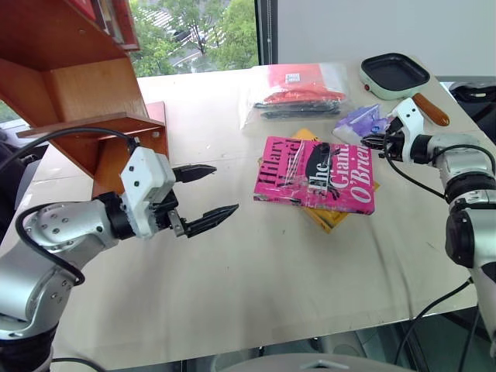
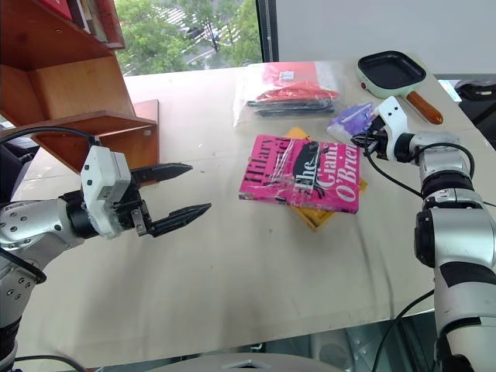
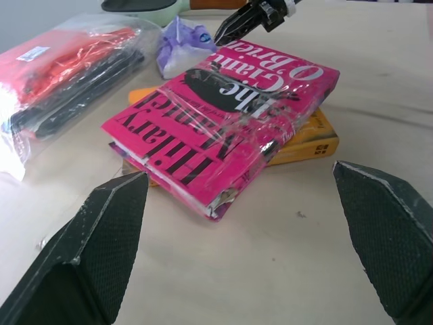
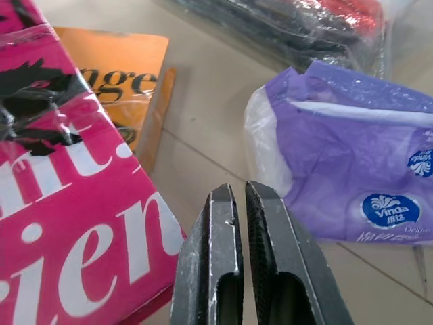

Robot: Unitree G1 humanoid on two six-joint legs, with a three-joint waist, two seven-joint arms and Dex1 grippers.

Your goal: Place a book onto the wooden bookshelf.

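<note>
From my head cameras, the book (image 1: 315, 174) lies flat on the table (image 1: 232, 263), its pink cover up, resting on top of a yellow book (image 1: 332, 215) whose corners stick out beneath it. My left gripper (image 1: 208, 195) hangs over the table to the left of the book, well apart from it, fingers spread wide and holding nothing. The wooden bookshelf (image 1: 77, 93) stands on the table's far left, just behind that arm. My right gripper (image 1: 370, 142) sits near the book's far right corner, pressed shut and empty, close to a purple tissue pack (image 1: 360, 121). Further back lie a clear bag of red and black items (image 1: 298, 97) and a small pan (image 1: 395, 75). Along my left fingers (image 3: 101, 237), the book fills the gap ahead. Along my right fingers (image 4: 216, 264), closed together, the book's pink corner lies to one side and the tissue pack to the other.
</note>
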